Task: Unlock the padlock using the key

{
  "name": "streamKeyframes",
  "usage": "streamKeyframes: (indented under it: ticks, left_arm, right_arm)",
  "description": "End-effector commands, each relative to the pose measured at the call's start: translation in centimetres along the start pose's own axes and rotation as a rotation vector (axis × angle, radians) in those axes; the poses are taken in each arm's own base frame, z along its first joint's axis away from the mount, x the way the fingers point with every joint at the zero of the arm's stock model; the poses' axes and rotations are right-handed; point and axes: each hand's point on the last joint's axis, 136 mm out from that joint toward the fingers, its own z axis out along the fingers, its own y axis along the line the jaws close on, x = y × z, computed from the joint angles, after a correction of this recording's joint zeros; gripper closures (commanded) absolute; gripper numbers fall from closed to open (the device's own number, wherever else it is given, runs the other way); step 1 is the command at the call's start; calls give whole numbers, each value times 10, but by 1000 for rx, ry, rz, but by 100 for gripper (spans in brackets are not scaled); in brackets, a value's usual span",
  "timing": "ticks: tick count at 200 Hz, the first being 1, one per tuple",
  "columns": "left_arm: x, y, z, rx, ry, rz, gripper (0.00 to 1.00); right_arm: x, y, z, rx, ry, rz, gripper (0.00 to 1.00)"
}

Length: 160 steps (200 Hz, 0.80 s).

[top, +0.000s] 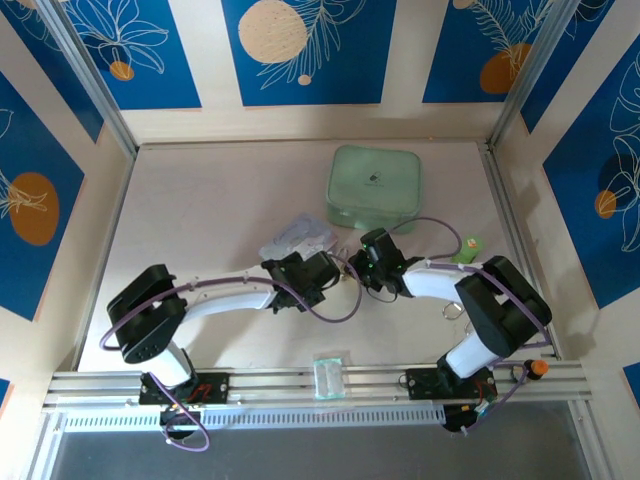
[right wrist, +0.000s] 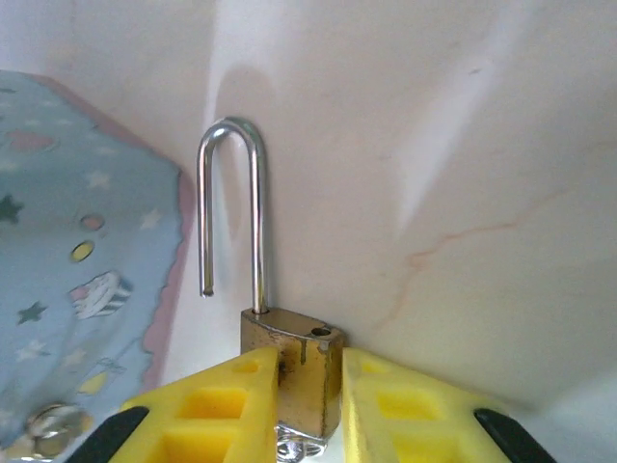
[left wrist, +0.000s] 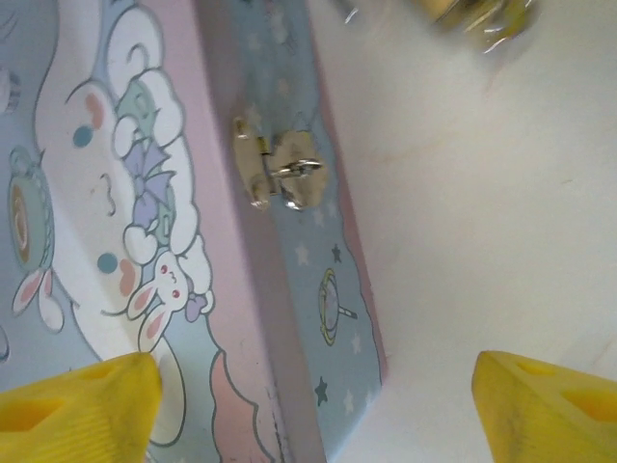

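The padlock (right wrist: 292, 367), a small brass body with a thin steel shackle (right wrist: 258, 241), is clamped by its flat sides in the right claw (right wrist: 304, 391), beside a cartoon tin (right wrist: 87, 241) on the desk (right wrist: 463, 145). One shackle leg stands free. The padlock is judged light, rigid and slippery, so the body is best gripped. The left claw (left wrist: 313, 400) is spread apart over the tin.

The tin (top: 297, 238) is lying near the middle of the table (top: 200, 210), just behind the left gripper (top: 322, 270), and the lidded case (top: 374, 187) is sitting behind it to the right. The padlock (right wrist: 294, 371) is sitting between the fingers (right wrist: 222, 410) of the right gripper (right wrist: 310, 400), its shackle (right wrist: 231, 207) reaching ahead of them, with the tin lying to its left.
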Motion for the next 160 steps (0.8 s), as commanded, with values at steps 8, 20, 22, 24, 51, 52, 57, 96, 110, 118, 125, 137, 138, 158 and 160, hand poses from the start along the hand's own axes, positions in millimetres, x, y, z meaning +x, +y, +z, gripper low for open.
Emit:
streamKeyframes:
  ticks: [8,20,22,24,51,52,57,96,110,118,125,137,138,158,160]
  left_arm:
    - [24,20,6,-122,133,-86,12]
    - [25,26,7,-149,139,-121,12]
    - [25,27,7,-153,138,-127,12]
    - [25,28,7,-158,138,-133,12]
    - [32,40,7,-208,157,-180,12]
    - [32,40,7,-210,158,-179,12]
    - [34,43,8,-218,163,-184,12]
    - [36,60,12,-228,136,-188,11]
    - [39,68,12,-236,140,-196,10]
    - [43,74,12,-249,146,-200,10]
    - [46,78,12,-260,153,-204,10]
    - [54,85,11,-273,163,-218,10]
    - [54,86,11,-274,164,-220,10]
    - [62,94,11,-275,161,-253,10]
    - [62,94,12,-271,158,-255,9]
  right_arm:
    - [21,-63,-22,322,141,-143,79]
    - [18,-69,-26,374,153,-190,79]
    - [17,-69,-27,378,154,-196,79]
    - [17,-70,-27,385,155,-200,79]
    - [15,-71,-33,407,170,-225,79]
    - [15,-71,-33,407,170,-226,79]
    - [15,-71,-34,411,170,-229,79]
    - [9,-82,-46,475,148,-271,79]
    - [9,-80,-50,469,147,-277,79]
    - [10,-79,-51,462,148,-277,79]
    - [11,-78,-52,457,149,-280,78]
    - [12,-80,-55,462,148,-285,78]
    - [12,-80,-55,462,148,-286,78]
    - [12,-82,-59,457,144,-292,76]
    - [12,-82,-59,454,142,-293,76]
